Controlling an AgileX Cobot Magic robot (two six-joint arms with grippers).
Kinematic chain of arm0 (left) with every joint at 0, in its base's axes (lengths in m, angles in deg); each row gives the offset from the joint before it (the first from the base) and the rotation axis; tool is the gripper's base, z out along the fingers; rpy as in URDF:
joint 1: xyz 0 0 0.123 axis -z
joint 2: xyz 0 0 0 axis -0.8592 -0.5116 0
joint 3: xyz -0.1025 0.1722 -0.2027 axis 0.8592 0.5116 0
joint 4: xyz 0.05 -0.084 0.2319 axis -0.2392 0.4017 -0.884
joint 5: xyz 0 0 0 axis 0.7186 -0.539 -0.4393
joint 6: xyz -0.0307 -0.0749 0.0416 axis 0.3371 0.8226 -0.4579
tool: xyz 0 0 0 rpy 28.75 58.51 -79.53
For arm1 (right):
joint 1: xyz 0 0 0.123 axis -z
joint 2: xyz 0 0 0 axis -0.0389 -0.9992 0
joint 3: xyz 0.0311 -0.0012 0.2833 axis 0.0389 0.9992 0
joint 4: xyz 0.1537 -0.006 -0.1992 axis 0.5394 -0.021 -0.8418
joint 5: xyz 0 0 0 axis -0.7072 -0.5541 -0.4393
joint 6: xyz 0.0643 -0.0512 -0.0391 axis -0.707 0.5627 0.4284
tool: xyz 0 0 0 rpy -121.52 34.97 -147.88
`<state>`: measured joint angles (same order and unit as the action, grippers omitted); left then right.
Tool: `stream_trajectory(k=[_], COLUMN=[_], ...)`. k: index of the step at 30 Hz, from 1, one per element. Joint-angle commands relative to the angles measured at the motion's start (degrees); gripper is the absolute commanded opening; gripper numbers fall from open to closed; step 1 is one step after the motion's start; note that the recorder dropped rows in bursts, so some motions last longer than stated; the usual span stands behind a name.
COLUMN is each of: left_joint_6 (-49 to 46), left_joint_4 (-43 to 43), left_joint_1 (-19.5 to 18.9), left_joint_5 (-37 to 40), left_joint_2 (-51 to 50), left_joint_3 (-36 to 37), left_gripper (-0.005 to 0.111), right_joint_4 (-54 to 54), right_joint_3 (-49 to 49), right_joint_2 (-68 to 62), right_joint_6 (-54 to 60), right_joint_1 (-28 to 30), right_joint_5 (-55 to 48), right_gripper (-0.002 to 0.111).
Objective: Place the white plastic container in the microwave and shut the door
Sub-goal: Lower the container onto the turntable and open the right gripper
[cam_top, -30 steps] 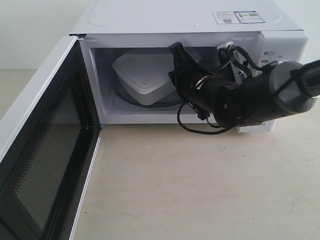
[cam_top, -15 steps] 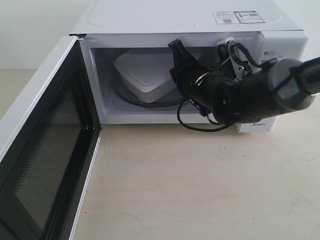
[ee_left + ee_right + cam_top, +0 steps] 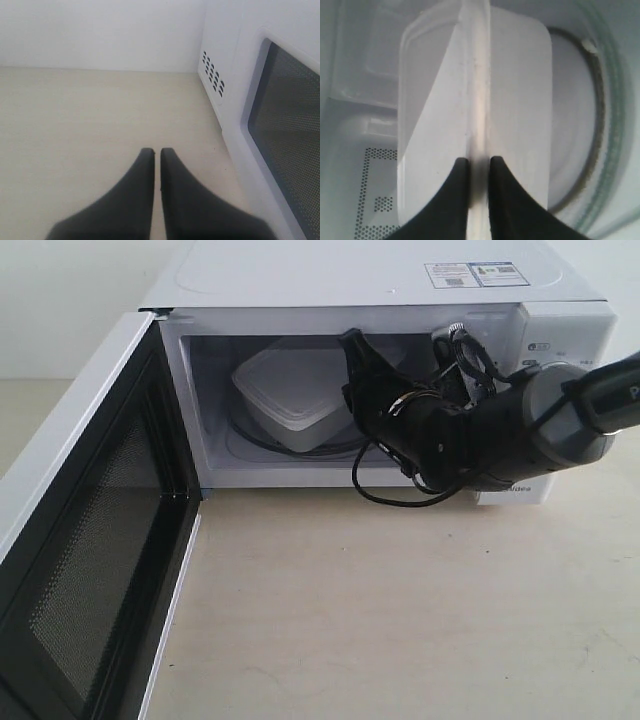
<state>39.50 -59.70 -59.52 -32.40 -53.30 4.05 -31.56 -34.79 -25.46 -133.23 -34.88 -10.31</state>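
Right fingers (image 3: 457, 200) are pinched narrow on the raised rim of the white container (image 3: 520, 100), gripping it edge-on by the lip. That is probably because the box is too wide and flat to span, so the rim is the only thin bit to grab. The container is already inside the microwave (image 3: 380, 275), tilted, with its low corner down near the glass plate (image 3: 600, 125) and the high side up toward the cavity roof. I can't tell if that corner is touching the glass. The tilt looks like it comes from the rim hold plus the right arm (image 3: 480, 435) reaching in at an angle through the opening. It needs levelling before release or it may land crooked. The door (image 3: 90, 540) is swung wide open to the left, mesh inner face showing, which keeps it clear of the arm. Left fingers (image 3: 135, 190) are closed together, holding nothing. They sit low over the tabletop (image 3: 75, 125) just outside the door's window side, likely parked there ready to push it closed. Placing is nearly done; letting go, pulling the arm out and closing the door are not yet done. The risk is the cable loop (image 3: 375, 495) under the right wrist snagging the cavity sill.
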Motion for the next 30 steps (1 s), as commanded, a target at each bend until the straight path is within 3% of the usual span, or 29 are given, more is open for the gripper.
stream_trajectory(k=[1,4,11,26,30], left_joint_6=[0.51,0.51,0.51,0.51,0.51], left_joint_4=[0.42,0.42,0.42,0.42,0.42], left_joint_1=[-0.17,-0.17,-0.17,-0.17,-0.17], left_joint_5=[-0.4,-0.4,-0.4,-0.4,-0.4], left_joint_2=[0.17,0.17,0.17,0.17,0.17], left_joint_3=[-0.03,-0.03,-0.03,-0.03,-0.03], left_gripper=[0.004,0.004,0.004,0.004,0.004], right_joint_4=[-0.14,-0.14,-0.27,-5.88,-5.88], right_joint_3=[-2.03,-2.46,-2.46,-1.69,1.43], right_joint_2=[0.01,0.01,0.01,0.11,0.21], right_joint_6=[1.57,1.57,1.57,-1.46,-1.58], right_joint_1=[0.15,0.15,0.15,-2.65,-3.29], right_joint_5=[-0.15,-0.26,-0.26,-0.02,3.04], right_gripper=[0.0,0.005,0.048,0.048,0.043])
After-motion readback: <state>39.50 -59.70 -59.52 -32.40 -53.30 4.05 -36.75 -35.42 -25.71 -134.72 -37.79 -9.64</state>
